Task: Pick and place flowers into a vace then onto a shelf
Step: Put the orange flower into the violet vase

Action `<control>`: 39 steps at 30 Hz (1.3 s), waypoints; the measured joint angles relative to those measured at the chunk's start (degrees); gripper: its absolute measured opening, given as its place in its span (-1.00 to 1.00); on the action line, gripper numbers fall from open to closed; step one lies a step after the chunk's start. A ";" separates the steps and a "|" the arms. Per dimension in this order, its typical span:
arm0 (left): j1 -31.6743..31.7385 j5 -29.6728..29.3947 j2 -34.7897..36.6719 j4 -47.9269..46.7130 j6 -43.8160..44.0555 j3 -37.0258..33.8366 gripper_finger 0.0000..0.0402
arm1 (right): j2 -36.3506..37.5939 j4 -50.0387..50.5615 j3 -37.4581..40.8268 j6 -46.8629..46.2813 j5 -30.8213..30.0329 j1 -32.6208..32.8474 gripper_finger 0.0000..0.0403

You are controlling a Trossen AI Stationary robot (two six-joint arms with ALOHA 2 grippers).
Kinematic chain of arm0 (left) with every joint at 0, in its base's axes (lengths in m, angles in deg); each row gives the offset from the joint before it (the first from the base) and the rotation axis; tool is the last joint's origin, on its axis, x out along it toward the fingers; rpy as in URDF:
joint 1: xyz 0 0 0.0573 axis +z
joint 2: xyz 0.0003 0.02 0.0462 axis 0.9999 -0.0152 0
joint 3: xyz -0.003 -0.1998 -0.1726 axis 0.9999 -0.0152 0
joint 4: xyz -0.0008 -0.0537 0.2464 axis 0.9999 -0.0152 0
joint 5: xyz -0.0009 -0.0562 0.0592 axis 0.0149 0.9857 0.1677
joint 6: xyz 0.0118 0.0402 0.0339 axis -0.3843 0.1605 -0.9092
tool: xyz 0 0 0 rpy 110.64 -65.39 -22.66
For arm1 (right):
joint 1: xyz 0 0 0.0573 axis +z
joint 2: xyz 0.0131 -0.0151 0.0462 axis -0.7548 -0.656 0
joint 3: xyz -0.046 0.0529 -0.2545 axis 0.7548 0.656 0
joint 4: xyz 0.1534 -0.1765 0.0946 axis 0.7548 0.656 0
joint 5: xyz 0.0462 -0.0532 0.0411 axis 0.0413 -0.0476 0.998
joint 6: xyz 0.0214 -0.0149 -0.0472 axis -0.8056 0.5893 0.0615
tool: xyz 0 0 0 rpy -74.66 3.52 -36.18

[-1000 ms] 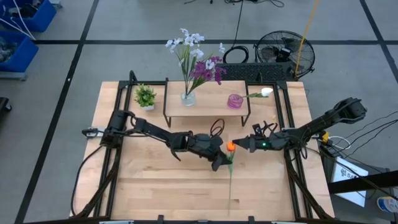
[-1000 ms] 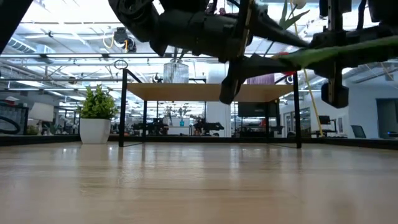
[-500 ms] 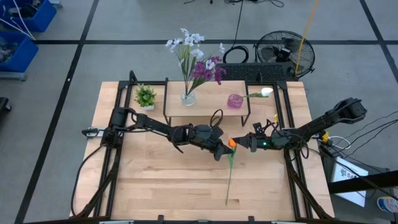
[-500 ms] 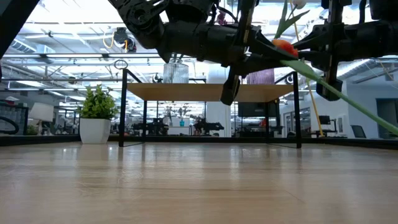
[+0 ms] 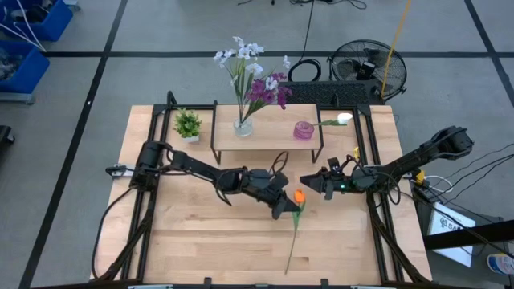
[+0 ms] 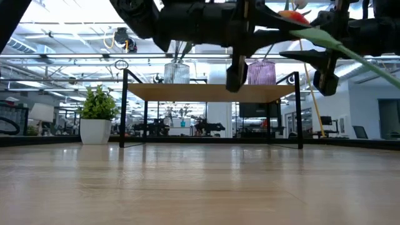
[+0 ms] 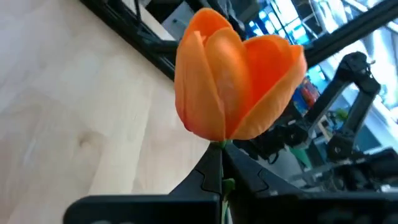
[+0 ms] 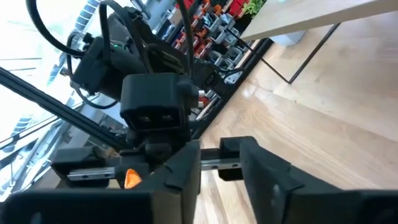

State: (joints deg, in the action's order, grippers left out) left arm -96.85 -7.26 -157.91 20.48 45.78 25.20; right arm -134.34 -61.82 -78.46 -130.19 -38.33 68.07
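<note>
The orange flower [image 5: 299, 196] is held above the table's middle; its green stem [image 5: 292, 237] runs toward the near edge. My left gripper [image 5: 287, 205] is shut on the stem just under the bloom [image 7: 233, 87]. My right gripper [image 5: 307, 181] stands open just right of the bloom, with nothing between its fingers [image 8: 180, 177]. On the shelf [image 5: 273, 132] a glass vase [image 5: 242, 126] holds the purple and white flowers [image 5: 257, 76]. A white bud [image 5: 344, 119] leans right from the purple vase on the shelf. My left gripper pinches the stem right below the bloom [image 7: 222, 163] between its two fingers. The fingers come roughly level from the table's left and lie across the stem. The flower is lifted clear of the table, and its stem [image 6: 350, 53] slants away from the bloom.
A small purple vase [image 5: 303, 130] stands on the shelf's right part. A potted plant [image 5: 187, 124] stands on the table left of the shelf. Bare tabletop [image 5: 217, 241] lies in front of both arms. A fan [image 5: 368, 68] stands on the floor beyond the far edge.
My left gripper has shut on the stem under the orange bloom. My right gripper has let go of the flower. The flower has risen and shifted slightly toward the near edge with my left gripper.
</note>
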 joint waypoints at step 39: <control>10.14 -41.14 22.11 -21.15 -54.96 19.54 -0.98 | 0.13 7.05 0.04 -6.03 0.06 0.02 -0.30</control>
State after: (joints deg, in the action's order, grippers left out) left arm -86.71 -48.40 -135.80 -0.67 -9.19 44.75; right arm -134.21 -54.77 -78.42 -136.21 -38.27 68.10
